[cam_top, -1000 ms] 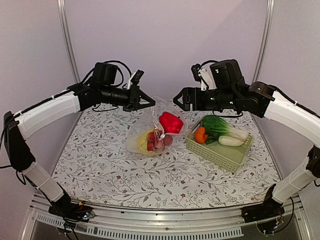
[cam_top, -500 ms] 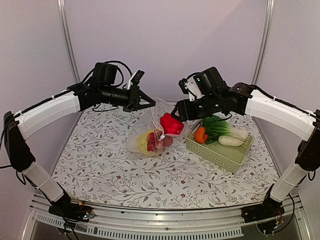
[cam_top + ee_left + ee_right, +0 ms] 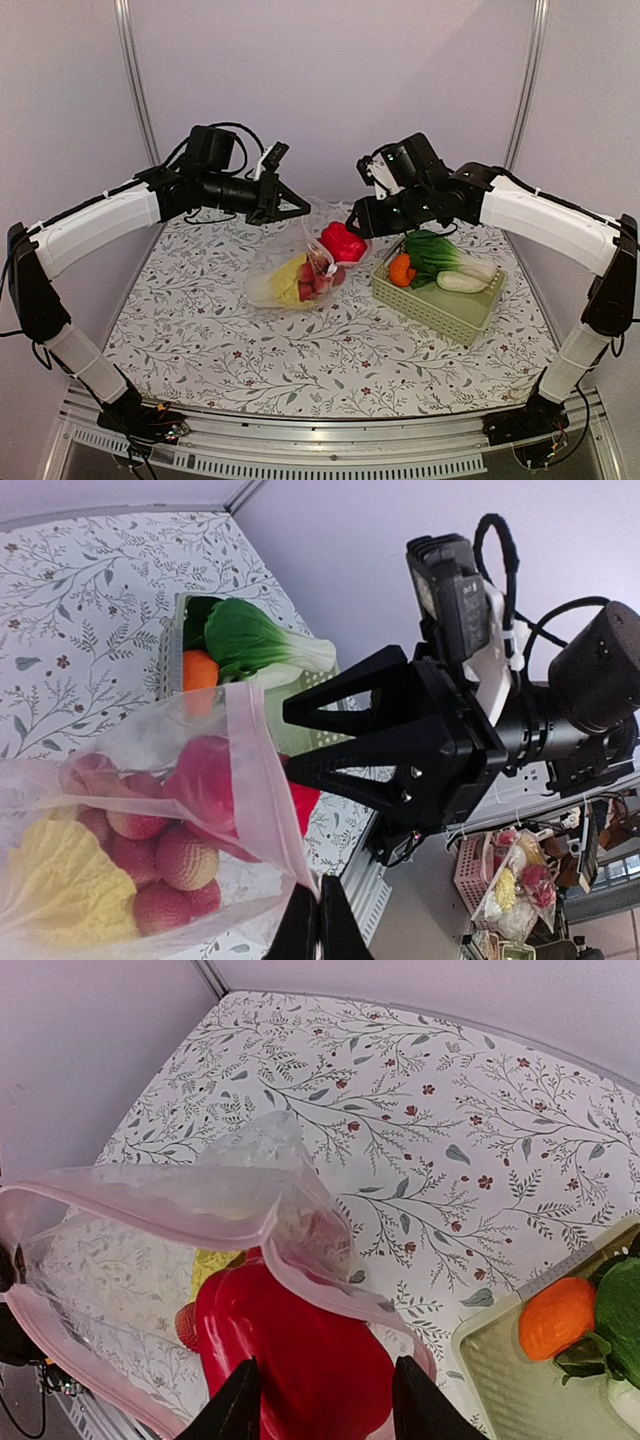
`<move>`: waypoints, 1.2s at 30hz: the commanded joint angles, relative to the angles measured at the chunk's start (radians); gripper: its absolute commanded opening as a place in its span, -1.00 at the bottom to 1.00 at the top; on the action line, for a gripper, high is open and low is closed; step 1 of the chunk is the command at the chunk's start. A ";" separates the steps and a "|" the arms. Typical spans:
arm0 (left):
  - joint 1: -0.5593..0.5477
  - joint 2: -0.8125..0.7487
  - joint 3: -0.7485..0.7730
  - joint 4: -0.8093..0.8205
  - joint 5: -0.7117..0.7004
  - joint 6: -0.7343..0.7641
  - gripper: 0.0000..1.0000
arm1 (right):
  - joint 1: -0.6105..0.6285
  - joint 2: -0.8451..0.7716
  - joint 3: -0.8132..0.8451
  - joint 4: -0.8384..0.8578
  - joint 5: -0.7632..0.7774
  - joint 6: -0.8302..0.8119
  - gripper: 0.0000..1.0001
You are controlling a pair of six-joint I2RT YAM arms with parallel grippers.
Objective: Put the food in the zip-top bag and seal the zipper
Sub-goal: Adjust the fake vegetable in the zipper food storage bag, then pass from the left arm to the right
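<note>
The clear zip-top bag [image 3: 290,280] lies mid-table with its mouth lifted. My left gripper [image 3: 297,208] is shut on the mouth edge, pinching the pinkish zipper strip [image 3: 255,780] at its fingertips [image 3: 318,920]. A yellow cabbage [image 3: 60,880] and small red-pink fruits [image 3: 160,865] lie inside the bag. A glossy red fruit [image 3: 343,242] sits at the bag mouth. My right gripper [image 3: 355,222] has its fingertips at the top of this red fruit [image 3: 290,1360]. The mouth strip [image 3: 150,1215] arches just beyond it.
A pale green basket [image 3: 450,310] stands right of the bag, holding an orange [image 3: 401,270], a green leafy vegetable [image 3: 440,252] and a white piece [image 3: 462,282]. Both arms reach over the table's far half. Back wall and frame posts stand close behind.
My right gripper came down onto the red fruit, and its jaws narrowed. The bag shifted slightly left. The left gripper stayed still, holding the bag edge.
</note>
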 commanded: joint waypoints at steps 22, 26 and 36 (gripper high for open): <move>0.009 -0.023 0.010 0.024 0.030 0.021 -1.00 | -0.024 0.018 0.074 0.018 -0.083 -0.033 0.02; 0.008 -0.024 0.009 0.025 0.036 0.018 -1.00 | -0.026 0.044 0.094 0.019 -0.086 -0.036 -0.01; 0.008 -0.035 0.004 0.018 0.036 0.025 -1.00 | -0.043 0.102 0.139 0.034 -0.122 -0.045 -0.10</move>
